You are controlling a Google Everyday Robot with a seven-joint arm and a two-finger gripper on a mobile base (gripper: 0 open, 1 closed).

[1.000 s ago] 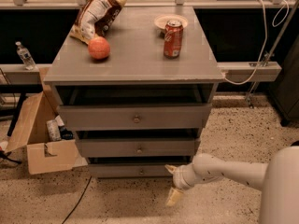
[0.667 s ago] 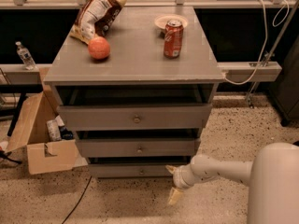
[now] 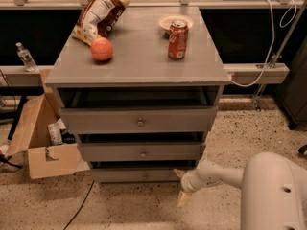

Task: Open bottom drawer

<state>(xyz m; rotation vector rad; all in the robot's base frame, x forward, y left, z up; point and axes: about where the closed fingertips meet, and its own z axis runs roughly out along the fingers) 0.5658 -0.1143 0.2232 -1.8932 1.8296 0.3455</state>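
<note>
In the camera view, a grey cabinet (image 3: 139,63) stands on a speckled floor (image 3: 120,207) and has three drawers stacked in its front. The bottom drawer (image 3: 120,175) is the lowest and slimmest, just above the floor, with a small round knob (image 3: 145,176) at the middle of its flat front and a dark gap along its top edge. Above it are the middle drawer (image 3: 110,152) and the taller top drawer (image 3: 105,121), each with its own knob. The gripper (image 3: 181,186) is at the right end of the bottom drawer's front, low near the floor. Its two pale fingers are spread apart and hold nothing: one tip is up by the drawer's right corner and the other points down towards the floor. The white arm (image 3: 220,173) runs from it to the right, to the robot's rounded body (image 3: 273,190). On the cabinet top lie a crumpled snack bag (image 3: 98,16), an orange ball-shaped fruit (image 3: 101,49) just in front of it, and a red soda can (image 3: 177,40) standing upright before a small plate (image 3: 169,21). An open cardboard box (image 3: 43,159) sits on the floor to the left of the cabinet, and a water bottle (image 3: 25,56) stands on a ledge beyond it.
</note>
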